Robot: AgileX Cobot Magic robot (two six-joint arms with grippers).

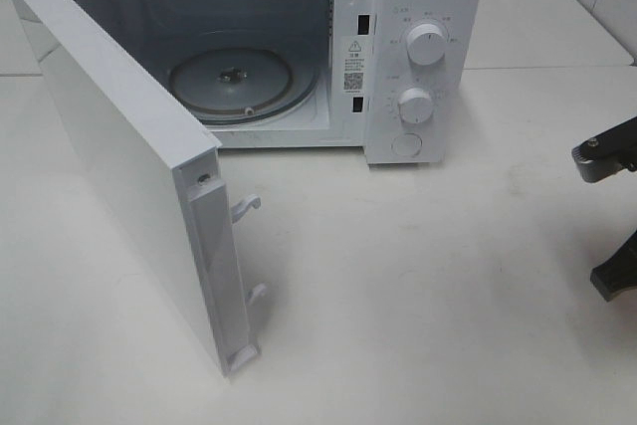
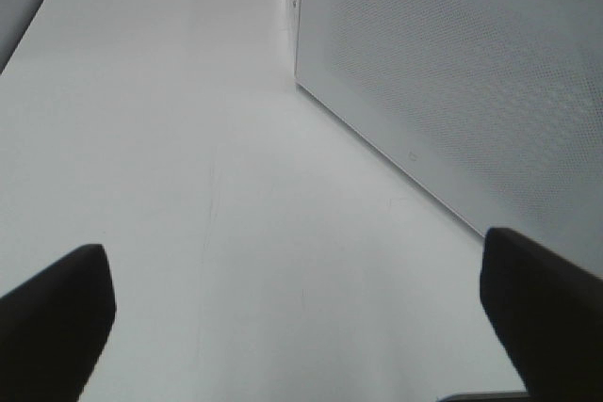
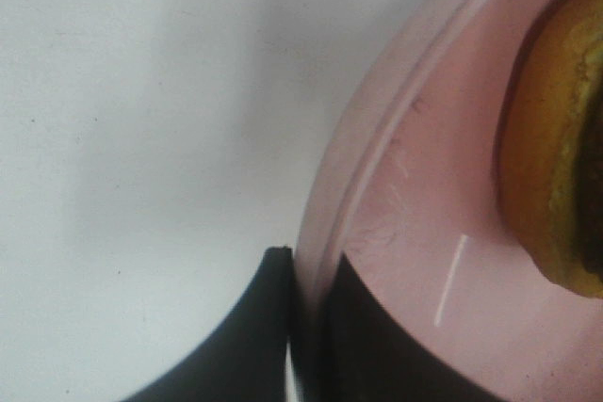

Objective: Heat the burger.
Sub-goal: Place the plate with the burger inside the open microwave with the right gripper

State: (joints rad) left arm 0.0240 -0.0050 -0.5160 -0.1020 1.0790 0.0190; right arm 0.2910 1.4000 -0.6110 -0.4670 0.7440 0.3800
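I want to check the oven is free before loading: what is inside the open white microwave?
Only a round glass turntable on its hub lies in the white microwave; no food shows. The open white door covers the cavity's front left corner, so that part is unseen.

Tan-bunned burger (image 3: 549, 138) lies on pink plate (image 3: 438, 195)

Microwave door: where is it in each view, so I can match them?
Exterior high: microwave door, swung open, left of the oven cavity.
Left wrist: its dotted outer face, ahead of the open left end effector.
Right wrist: not in it; only plate and burger.
Shared landmark: the white table, in all three.
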